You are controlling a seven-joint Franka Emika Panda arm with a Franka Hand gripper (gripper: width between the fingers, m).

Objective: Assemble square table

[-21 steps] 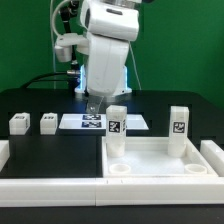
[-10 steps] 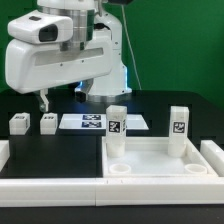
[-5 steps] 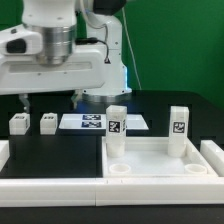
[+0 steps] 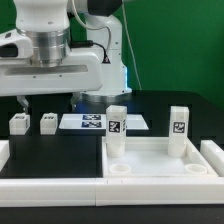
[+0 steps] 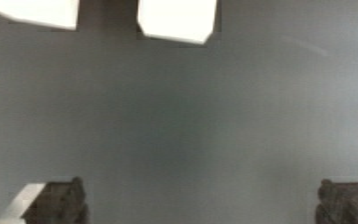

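Leftward goes the arm: from the middle of the exterior view it has swung across to the upper left, and the hand now hangs above the left part of the desk. Its fingers are spread wide with nothing between them; the wrist view confirms it, hand empty over bare dark surface.

Below it sit the first loose leg and the second loose leg, just beside each other, left of the marker board. The square table top lies at lower right of the frame, with one upright leg and another upright leg standing at its far rim.

Now the danger: those two loose legs are close neighbours. Coming down this wide, a finger could land on the wrong one and tip it, or closing could shove both together. An off-centre grip would also leave the leg tilted for fitting.
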